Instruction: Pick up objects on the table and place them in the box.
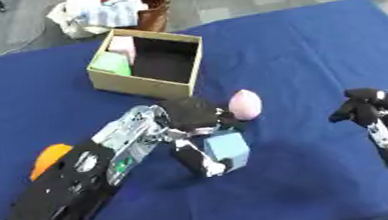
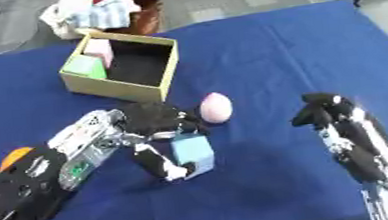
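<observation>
Left hand fingers curl around a pale blue cube mid-table, beside a pink egg shape. Right hand hovers curled, holding nothing, near the table's right edge.

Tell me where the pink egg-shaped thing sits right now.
The pink egg-shaped thing lies on the blue table near the middle of both eye views, just beyond the left robot hand and its light blue cube, outside the cardboard box.
</observation>
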Robot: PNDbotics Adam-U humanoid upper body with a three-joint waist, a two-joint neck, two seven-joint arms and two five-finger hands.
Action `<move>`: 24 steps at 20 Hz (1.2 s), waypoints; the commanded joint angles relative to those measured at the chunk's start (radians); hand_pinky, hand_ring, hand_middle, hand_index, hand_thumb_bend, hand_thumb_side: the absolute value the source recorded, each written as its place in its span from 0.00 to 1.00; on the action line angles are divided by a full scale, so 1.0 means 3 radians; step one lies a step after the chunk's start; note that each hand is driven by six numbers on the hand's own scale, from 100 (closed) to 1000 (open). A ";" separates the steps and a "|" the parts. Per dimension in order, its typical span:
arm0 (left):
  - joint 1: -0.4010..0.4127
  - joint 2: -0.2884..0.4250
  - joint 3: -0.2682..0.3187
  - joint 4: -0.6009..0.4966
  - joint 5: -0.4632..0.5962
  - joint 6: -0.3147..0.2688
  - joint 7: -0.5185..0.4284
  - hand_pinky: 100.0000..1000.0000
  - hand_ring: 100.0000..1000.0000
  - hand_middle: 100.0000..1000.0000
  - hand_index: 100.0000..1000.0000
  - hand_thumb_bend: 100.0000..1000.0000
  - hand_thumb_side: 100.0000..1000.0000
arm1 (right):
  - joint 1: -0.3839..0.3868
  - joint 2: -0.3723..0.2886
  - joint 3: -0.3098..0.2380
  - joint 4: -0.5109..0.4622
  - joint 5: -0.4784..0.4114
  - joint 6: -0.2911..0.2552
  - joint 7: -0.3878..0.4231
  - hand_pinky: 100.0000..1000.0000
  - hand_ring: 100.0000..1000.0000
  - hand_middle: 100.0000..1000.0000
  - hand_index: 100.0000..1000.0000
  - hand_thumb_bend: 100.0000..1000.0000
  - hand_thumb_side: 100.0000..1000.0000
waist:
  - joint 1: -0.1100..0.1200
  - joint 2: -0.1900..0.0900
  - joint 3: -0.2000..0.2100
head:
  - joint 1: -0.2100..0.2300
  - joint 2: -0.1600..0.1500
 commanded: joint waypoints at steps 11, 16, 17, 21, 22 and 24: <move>-0.0118 0.0537 0.0396 -0.0624 0.0549 0.0418 0.0038 0.65 0.48 0.61 0.88 0.00 0.19 | 0.0008 -0.0031 -0.0030 -0.0049 0.0024 -0.0003 -0.0012 0.58 0.55 0.49 0.73 0.00 0.41 | 0.0004 -0.0106 0.0031 | -0.0033 -0.0009; -0.0215 0.0683 0.0669 -0.0611 0.0570 0.0701 0.0212 0.66 0.49 0.60 0.87 0.00 0.18 | 0.0015 -0.0032 -0.0031 -0.0046 0.0026 -0.0002 -0.0013 0.58 0.55 0.49 0.73 0.00 0.41 | 0.0000 -0.0109 0.0045 | -0.0050 0.0000; -0.0240 0.0678 0.0716 -0.0530 0.0531 0.0743 0.0260 0.66 0.50 0.60 0.87 0.00 0.18 | 0.0017 -0.0031 -0.0030 -0.0045 0.0025 -0.0003 -0.0012 0.58 0.55 0.49 0.73 0.00 0.41 | -0.0004 -0.0111 0.0048 | -0.0052 0.0001; -0.0363 0.0564 0.0853 -0.0052 0.0260 0.0810 0.0486 0.67 0.52 0.61 0.87 0.00 0.18 | 0.0021 -0.0027 -0.0021 -0.0040 0.0021 -0.0003 -0.0003 0.58 0.55 0.49 0.73 0.00 0.41 | -0.0015 -0.0114 0.0058 | -0.0052 0.0003; -0.0393 0.0519 0.0882 0.0082 0.0176 0.0818 0.0554 0.67 0.52 0.61 0.87 0.00 0.18 | 0.0023 -0.0025 -0.0018 -0.0039 0.0019 -0.0003 0.0001 0.58 0.55 0.49 0.73 0.00 0.41 | -0.0017 -0.0114 0.0059 | -0.0053 0.0004; -0.0444 0.0417 0.0940 0.0347 0.0013 0.0839 0.0705 0.67 0.52 0.61 0.87 0.00 0.18 | 0.0024 -0.0020 -0.0013 -0.0037 0.0016 -0.0003 0.0007 0.58 0.55 0.49 0.73 0.00 0.41 | -0.0024 -0.0115 0.0060 | -0.0053 0.0005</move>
